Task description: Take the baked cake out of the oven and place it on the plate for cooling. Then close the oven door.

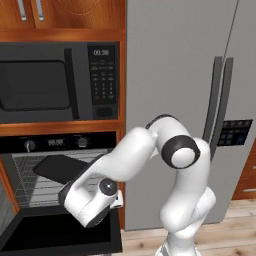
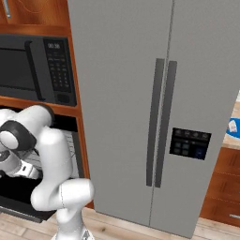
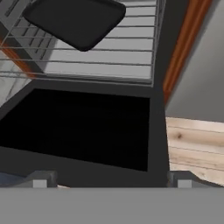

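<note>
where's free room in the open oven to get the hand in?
Oven: the wire rack is bare to the right of the dark tray, up to the right wall. The lowered oven door has a bare inner face. The left and back of the rack are crowded by the tray. The gripper hangs open over the door's near edge.

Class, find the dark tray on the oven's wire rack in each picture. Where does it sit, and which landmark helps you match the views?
Left base view: dark tray at lower left, on the wire rack, under the knobs.
Right base view: I cannot make it out; the arm blocks the oven.
Hand view: tray at top left.
Shared landmark: the open oven door.
</note>
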Robot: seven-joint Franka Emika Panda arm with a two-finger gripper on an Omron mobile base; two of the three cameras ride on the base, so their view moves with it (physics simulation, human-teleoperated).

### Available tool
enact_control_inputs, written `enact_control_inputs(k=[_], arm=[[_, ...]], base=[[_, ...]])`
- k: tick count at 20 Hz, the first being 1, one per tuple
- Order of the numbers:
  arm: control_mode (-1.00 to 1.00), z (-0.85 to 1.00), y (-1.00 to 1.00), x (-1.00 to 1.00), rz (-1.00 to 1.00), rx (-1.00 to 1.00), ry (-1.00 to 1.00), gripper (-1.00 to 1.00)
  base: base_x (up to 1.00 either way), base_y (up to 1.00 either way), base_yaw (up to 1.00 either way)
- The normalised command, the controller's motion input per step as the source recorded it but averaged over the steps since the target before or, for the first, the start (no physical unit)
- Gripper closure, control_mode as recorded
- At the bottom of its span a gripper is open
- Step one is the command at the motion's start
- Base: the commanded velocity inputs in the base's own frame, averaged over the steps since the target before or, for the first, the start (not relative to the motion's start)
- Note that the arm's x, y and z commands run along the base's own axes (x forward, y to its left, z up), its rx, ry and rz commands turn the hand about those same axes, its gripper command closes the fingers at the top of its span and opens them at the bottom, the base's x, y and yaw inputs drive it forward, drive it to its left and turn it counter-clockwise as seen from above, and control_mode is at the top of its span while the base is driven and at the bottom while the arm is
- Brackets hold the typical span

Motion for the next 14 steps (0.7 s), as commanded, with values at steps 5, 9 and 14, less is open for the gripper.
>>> enact_control_inputs(k=[5, 9, 14], arm=[[-1.00, -0.28, 0.47, 0.10, -0.02, -0.19, -0.08, -1.00], [-1.00, -0.14, 0.50, 0.11, -0.08, -0.16, -0.18, -1.00], [-1.00, -0.13, 0.58, 0.15, -0.13, -0.16, -0.16, -1.00]], base=[[0.00, 0.00, 0.00], [0.00, 0.00, 0.00], [0.00, 0.00, 0.00]])
